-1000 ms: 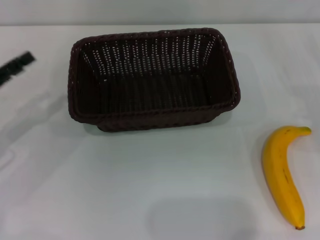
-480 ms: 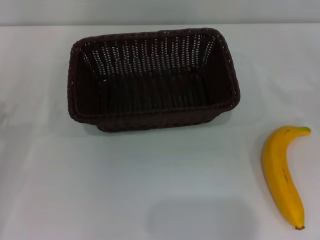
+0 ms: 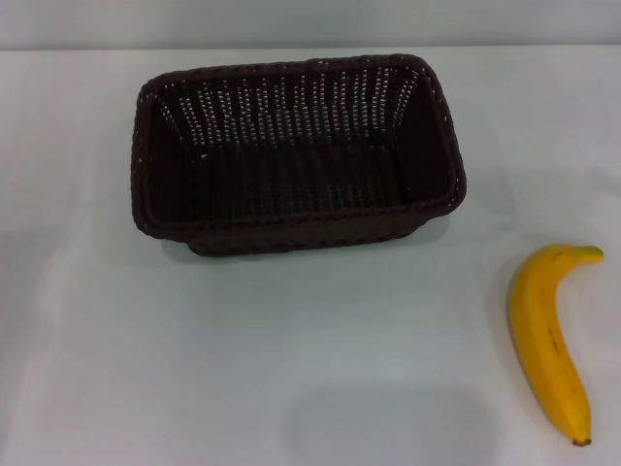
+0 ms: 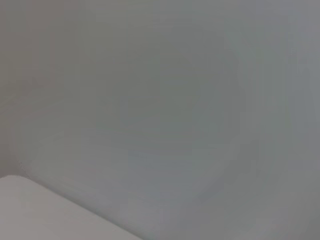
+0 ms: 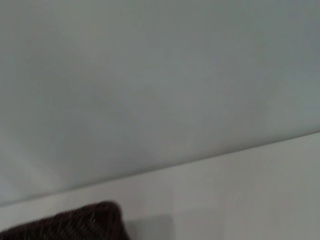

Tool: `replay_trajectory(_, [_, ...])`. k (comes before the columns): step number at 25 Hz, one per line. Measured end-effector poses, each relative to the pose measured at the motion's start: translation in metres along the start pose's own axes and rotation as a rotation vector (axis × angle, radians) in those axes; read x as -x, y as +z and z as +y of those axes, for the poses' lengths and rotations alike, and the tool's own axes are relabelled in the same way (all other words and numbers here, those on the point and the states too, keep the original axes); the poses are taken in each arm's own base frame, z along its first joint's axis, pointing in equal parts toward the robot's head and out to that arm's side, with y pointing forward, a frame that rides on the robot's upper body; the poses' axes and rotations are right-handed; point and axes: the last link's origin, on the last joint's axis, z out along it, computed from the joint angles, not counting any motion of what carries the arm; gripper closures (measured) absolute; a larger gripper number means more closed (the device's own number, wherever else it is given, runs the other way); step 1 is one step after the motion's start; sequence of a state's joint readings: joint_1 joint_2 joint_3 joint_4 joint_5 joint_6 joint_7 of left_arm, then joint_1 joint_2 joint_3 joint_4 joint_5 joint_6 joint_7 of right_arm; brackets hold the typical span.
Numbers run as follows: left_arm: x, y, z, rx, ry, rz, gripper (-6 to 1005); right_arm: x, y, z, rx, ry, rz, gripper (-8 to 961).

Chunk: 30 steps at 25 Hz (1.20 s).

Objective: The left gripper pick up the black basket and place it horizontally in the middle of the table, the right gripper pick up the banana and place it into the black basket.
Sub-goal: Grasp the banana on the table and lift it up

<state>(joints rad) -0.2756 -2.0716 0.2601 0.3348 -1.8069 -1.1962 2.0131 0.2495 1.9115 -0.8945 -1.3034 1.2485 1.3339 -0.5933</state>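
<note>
The black basket point(image 3: 296, 150) sits lengthwise across the middle of the white table point(image 3: 291, 340), its opening up and nothing in it. A corner of the black basket point(image 5: 75, 224) shows in the right wrist view. The yellow banana point(image 3: 551, 340) lies on the table at the front right, apart from the basket, its dark tip toward the front edge. Neither gripper appears in any view. The left wrist view holds only a grey wall and a strip of the table point(image 4: 45, 215).
Bare tabletop surrounds the basket on all sides, with a wide stretch between it and the front edge. A grey wall runs behind the table's far edge.
A black gripper tip at the head view's left edge a second ago has withdrawn out of view. Basket and banana have not moved.
</note>
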Motion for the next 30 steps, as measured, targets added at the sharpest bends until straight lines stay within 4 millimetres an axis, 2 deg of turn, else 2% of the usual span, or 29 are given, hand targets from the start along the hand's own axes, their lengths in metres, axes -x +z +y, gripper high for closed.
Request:
replay_trajectory(5, [0.003,0.012,0.006,-0.005,0.021,-0.001,124,0.008,-0.003,0.059,-0.128,-0.109,0.125,129])
replay_trajectory(9, [0.004,0.02,0.008,-0.025,0.035,0.013,123,0.006,0.006,0.104,-0.237,-0.175,0.224,129])
replay_trajectory(11, [0.002,0.023,0.008,-0.036,0.036,0.027,123,0.0,0.014,0.125,-0.273,-0.194,0.284,129])
replay_trajectory(16, [0.002,0.033,0.013,-0.05,0.039,0.056,123,-0.026,0.038,0.162,-0.331,-0.224,0.424,129])
replay_trajectory(20, [0.003,0.049,0.018,-0.08,0.054,0.062,123,-0.042,0.052,0.185,-0.344,-0.225,0.51,129])
replay_trajectory(23, [0.001,0.057,0.024,-0.071,0.07,0.063,123,-0.054,0.057,0.196,-0.365,-0.222,0.564,129])
replay_trajectory(30, [0.0,0.07,0.035,-0.052,0.085,0.078,123,-0.084,0.076,0.194,-0.451,-0.202,0.721,130])
